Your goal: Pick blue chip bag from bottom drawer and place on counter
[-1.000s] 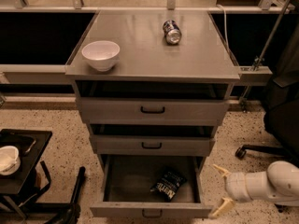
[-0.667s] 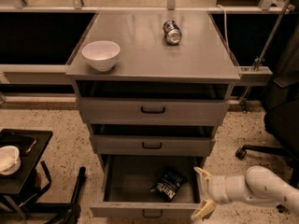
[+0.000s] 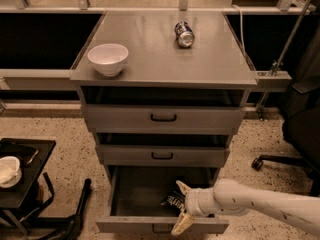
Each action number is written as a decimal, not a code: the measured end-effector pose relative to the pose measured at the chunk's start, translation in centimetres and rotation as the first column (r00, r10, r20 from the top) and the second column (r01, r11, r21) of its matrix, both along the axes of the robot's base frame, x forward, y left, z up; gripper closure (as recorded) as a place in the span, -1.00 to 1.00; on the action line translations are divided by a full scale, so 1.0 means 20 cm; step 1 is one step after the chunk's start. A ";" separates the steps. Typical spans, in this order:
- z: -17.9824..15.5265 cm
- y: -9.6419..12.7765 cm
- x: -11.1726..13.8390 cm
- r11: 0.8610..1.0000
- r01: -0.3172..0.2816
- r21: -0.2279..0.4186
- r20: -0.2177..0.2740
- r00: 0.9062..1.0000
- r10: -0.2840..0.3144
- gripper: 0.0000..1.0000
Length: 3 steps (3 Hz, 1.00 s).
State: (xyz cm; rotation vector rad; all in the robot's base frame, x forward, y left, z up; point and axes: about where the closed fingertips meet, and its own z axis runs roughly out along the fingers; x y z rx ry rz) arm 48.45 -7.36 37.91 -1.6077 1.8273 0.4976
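The bottom drawer is pulled open below the two shallower drawers. The blue chip bag lies inside it toward the right, partly hidden behind my gripper. My gripper comes in from the lower right on a white arm and sits over the drawer, right at the bag, with one cream finger above the bag and one below near the drawer front. The fingers are spread apart and hold nothing. The counter is the grey top of the cabinet.
A white bowl stands at the counter's front left and a drink can lies on its side at the back right. A small black side table with a white bowl stands at lower left. An office chair base is at the right.
My gripper and arm have moved left from beside the drawer's right edge to over the open drawer, reaching the chip bag. Nothing else has moved.
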 end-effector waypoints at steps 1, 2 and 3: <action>0.00 -0.01 0.00 1.000 0.002 0.000 0.000 1.000 -0.002 -1.00; -0.06 0.02 0.07 0.999 0.023 -0.029 0.047 0.999 -0.022 -1.00; -0.21 0.05 0.27 0.991 0.064 -0.116 0.133 0.990 -0.049 -1.00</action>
